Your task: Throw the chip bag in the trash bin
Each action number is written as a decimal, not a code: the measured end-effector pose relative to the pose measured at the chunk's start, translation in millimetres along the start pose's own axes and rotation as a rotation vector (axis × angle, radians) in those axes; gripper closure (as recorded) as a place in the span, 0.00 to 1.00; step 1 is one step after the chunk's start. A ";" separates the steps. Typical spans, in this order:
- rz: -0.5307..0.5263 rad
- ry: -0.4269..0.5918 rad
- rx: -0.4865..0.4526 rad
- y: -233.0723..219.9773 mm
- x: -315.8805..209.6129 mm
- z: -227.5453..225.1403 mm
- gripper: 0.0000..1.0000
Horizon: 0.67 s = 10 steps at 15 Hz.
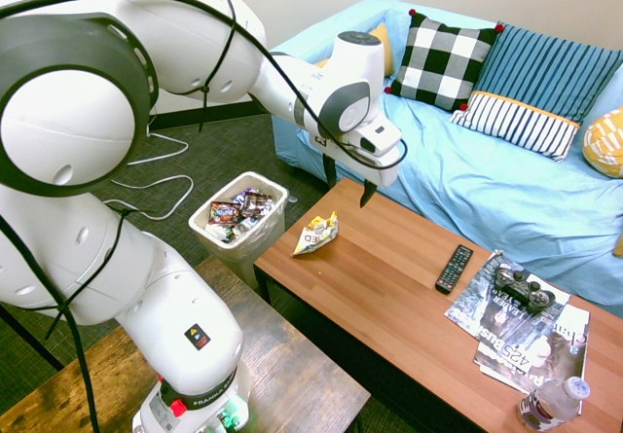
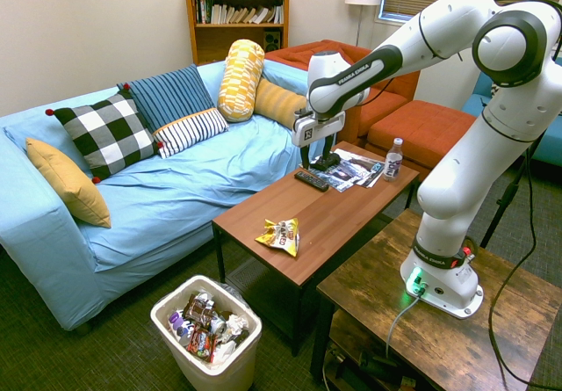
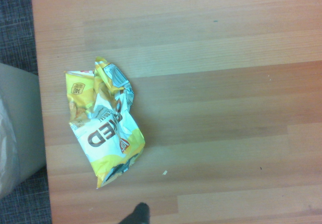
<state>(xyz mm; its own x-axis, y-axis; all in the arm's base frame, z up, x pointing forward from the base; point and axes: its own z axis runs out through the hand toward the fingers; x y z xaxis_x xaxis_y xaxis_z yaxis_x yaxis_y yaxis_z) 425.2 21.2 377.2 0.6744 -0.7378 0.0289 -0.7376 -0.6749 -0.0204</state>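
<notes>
Right up front, on the floor, stands the trash bin (image 2: 249, 362), wrappers (image 2: 201, 342) piled inside it and its mouth wide open to whatever comes. Just past it comes the near end of the bench (image 2: 256, 205), and there's our target: the chip bag (image 2: 280, 236), yellow and white, crumpled, lying close to the edge on the bin's side. So near to its goal, and nobody has hold of it!

Over the bench hangs the end effector (image 1: 348, 182), fingers spread wide, nothing between them, pointing down and clear of the bag. This is the approach, then, with the pick still to be made. The next move, as I judge it, wants a shift across to line up over the bag, then a drop with the fingers either side of a raised fold. Pinch too shallow and that slick foil could slip; nudge it sideways and it may go over the edge. After that, a lift and a short carry over the bin's rim.

Farther along the bench lie the remote (image 2: 311, 180), the magazines (image 2: 352, 170) and an upright bottle (image 2: 393, 159). Behind it all, the blue-covered sofa (image 2: 180, 196) with its cushions (image 2: 110, 133), and a bookshelf (image 2: 238, 32) at the back wall.
</notes>
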 end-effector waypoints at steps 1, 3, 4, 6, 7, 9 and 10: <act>0.002 -0.001 0.003 -0.5 0.4 0.6 0.00; 0.012 0.000 0.021 -2.4 4.7 4.1 0.00; 0.013 -0.005 0.027 -4.0 8.1 9.9 0.00; 0.002 -0.034 0.023 -11.3 14.3 31.2 0.00; -0.009 -0.050 0.015 -17.8 16.9 43.6 0.00; -0.033 -0.086 0.002 -35.4 20.6 69.6 0.00; -0.045 -0.103 -0.002 -43.5 21.9 82.4 0.00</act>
<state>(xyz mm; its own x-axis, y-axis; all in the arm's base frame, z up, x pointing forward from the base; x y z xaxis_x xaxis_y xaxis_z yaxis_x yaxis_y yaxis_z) 474.9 33.8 296.5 0.7065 -0.7040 -0.0728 -0.7067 -0.7072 -0.0192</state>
